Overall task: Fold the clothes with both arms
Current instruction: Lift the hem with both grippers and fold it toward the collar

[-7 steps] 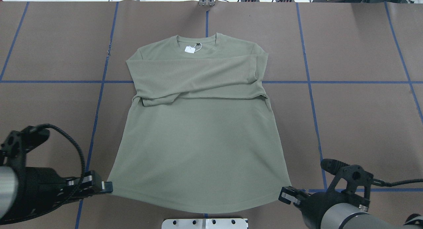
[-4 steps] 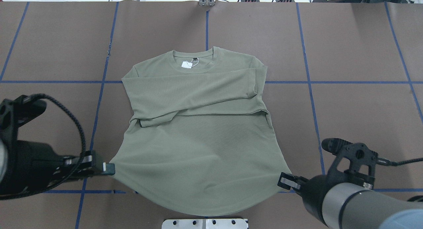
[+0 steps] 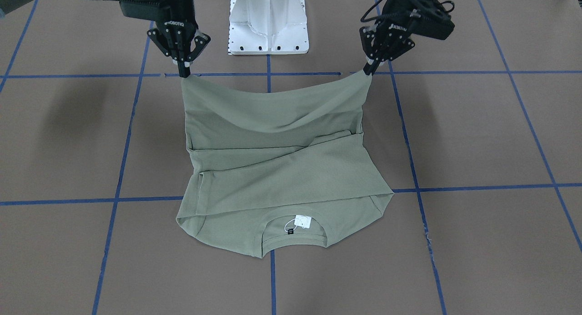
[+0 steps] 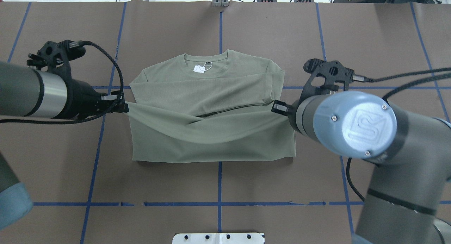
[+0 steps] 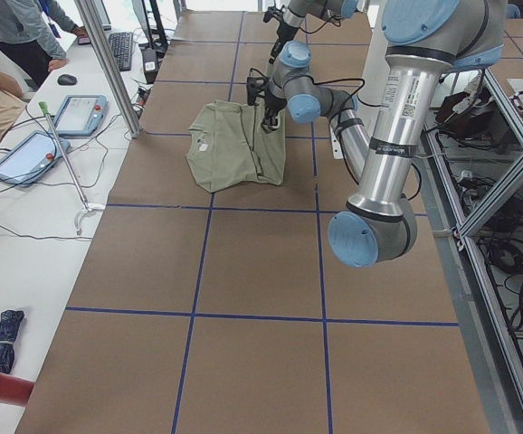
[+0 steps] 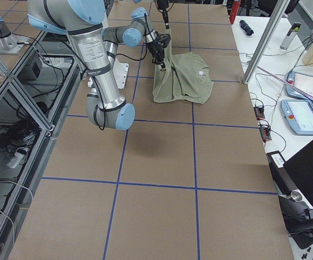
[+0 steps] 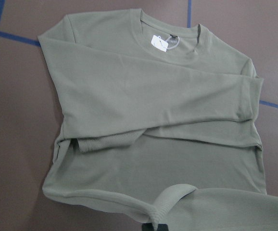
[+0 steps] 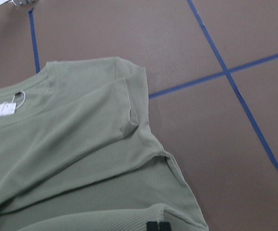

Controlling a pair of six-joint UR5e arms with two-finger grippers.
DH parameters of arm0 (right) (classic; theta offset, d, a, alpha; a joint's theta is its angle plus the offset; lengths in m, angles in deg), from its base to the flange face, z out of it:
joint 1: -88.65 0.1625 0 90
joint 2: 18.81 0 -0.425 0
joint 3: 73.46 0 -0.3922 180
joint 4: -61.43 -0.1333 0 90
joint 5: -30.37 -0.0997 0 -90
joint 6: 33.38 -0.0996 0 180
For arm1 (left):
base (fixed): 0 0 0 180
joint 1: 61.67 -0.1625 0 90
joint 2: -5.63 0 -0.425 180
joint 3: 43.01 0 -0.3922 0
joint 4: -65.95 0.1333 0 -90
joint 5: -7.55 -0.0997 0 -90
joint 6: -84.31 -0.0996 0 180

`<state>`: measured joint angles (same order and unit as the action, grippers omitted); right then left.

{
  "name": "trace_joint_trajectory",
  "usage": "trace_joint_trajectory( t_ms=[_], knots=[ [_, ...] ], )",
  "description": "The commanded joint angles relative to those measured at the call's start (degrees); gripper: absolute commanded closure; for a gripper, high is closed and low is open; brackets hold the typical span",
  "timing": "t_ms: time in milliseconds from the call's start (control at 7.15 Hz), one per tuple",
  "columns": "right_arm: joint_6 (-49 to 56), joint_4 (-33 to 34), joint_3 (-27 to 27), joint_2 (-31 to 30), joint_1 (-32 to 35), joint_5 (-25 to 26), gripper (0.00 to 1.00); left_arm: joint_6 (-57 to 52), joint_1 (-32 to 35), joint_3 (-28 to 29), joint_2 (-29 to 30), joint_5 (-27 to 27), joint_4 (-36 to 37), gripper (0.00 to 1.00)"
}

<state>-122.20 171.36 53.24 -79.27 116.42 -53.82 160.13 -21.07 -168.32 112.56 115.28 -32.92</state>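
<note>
The sage-green shirt lies in the middle of the table, neck and white tag at the far side, both sleeves folded across the chest. My left gripper is shut on the left hem corner. My right gripper is shut on the right hem corner. Both hold the hem raised over the shirt's middle, so the lower half doubles over itself. In the front view the hem sags between the left gripper and the right gripper. The left wrist view shows the held hem below the sleeves.
The table is brown with blue tape lines. The white pedestal base stands at the near edge behind the shirt. Operators and tablets are at a side bench beyond the far edge.
Both grippers have moved away from the robot toward the neck, carrying the hem corners. The shirt's lower half has folded up over itself.
</note>
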Motion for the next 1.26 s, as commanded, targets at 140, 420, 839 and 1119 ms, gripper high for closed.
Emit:
trace_joint_trajectory(
  t_ms=[140,420,839,1119],
  knots=[
    [7.4,-18.1,-20.2,4.5,9.7,-3.4,1.00,-8.9,8.0,13.5,7.0,-0.9,-0.4,1.00],
    [8.2,-22.9,-34.3,10.5,12.1,-4.0,1.00,-8.8,7.9,27.3,11.0,-3.4,-7.2,1.00],
    [10.9,-33.1,-47.1,10.6,13.6,-4.5,1.00,-8.8,5.9,45.7,12.9,-7.8,-22.9,1.00],
    [10.9,-33.1,-47.8,10.6,13.5,-4.5,1.00,-8.8,5.2,45.8,13.1,-7.8,-23.1,1.00]
  ],
)
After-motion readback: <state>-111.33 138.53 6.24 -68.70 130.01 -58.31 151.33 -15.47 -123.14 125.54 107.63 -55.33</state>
